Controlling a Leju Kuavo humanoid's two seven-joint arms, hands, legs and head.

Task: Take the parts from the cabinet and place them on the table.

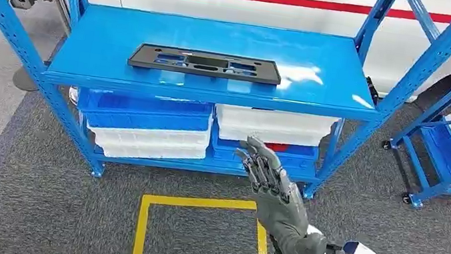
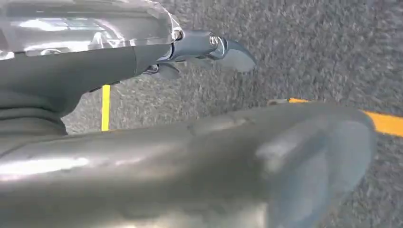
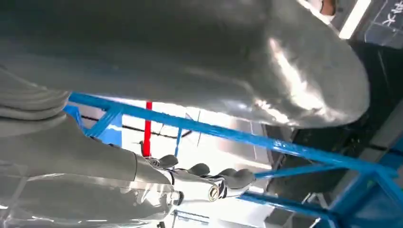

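the blue cabinet (image 1: 324, 81) is standing far across the carpet, its flat black part (image 1: 205, 63) lying on the upper shelf for taking; the right hand (image 1: 271, 188) is reaching up near it, fingers spread, holding nothing; the left hand (image 2: 190, 52) is hanging empty over the floor.

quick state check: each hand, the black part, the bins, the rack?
right hand: raised toward the rack, fingers apart, holding nothing
left hand: over the carpet, holding nothing; fingers mostly hidden, cannot tell open or shut
black part: lying flat on the top shelf, untouched
bins: blue and white, stacked on the lower shelf; contents hidden
rack: upright on the carpet, one part on its top shelf
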